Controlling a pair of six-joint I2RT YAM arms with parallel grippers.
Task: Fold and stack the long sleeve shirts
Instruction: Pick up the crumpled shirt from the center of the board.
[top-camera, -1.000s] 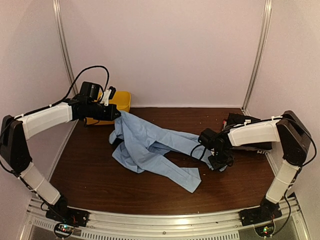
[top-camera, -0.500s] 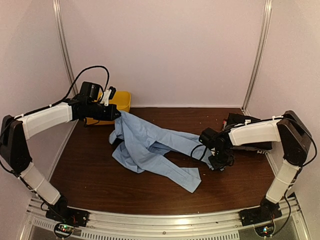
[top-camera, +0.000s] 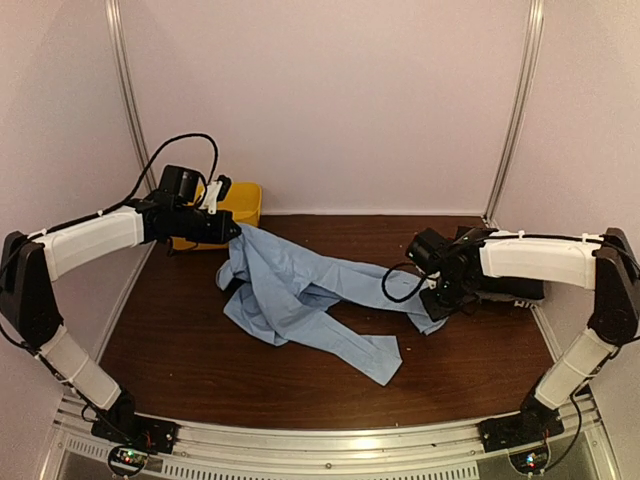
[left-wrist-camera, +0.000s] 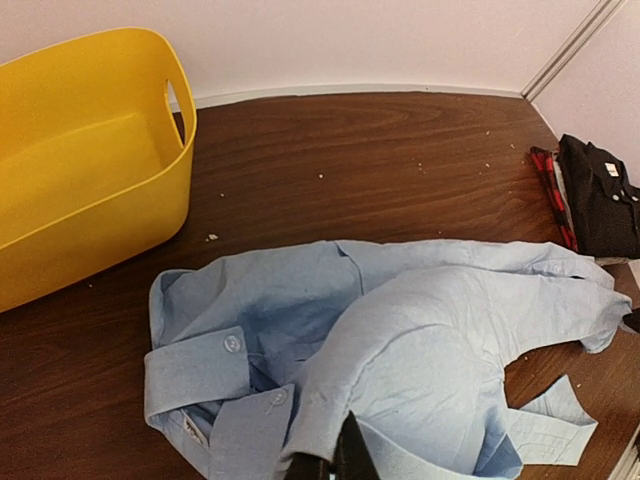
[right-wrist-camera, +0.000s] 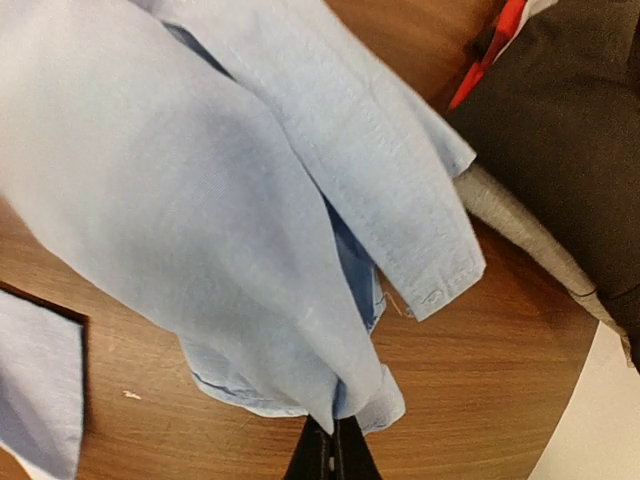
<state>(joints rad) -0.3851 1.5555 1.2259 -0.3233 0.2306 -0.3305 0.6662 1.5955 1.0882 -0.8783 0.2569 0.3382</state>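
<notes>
The light blue long sleeve shirt (top-camera: 300, 290) lies crumpled across the middle of the brown table, collar and buttons toward the left (left-wrist-camera: 235, 345). My left gripper (top-camera: 232, 232) is shut on a fold near its collar end (left-wrist-camera: 335, 462). At the shirt's right end my right gripper (top-camera: 438, 302) is shut on the cloth's edge, which hangs lifted off the wood (right-wrist-camera: 336, 440). A black shirt (right-wrist-camera: 570, 110) lies folded at the right, on top of a pale grey one (right-wrist-camera: 520, 235).
A yellow plastic bin (top-camera: 240, 200) stands at the back left, just behind my left gripper (left-wrist-camera: 80, 160). Red plaid cloth (left-wrist-camera: 548, 180) shows under the black shirt. White walls and metal posts close in the table on three sides.
My right gripper has shut on the blue shirt's right end and risen toward the back right, lifting that cloth off the table. The left arm has held still.
</notes>
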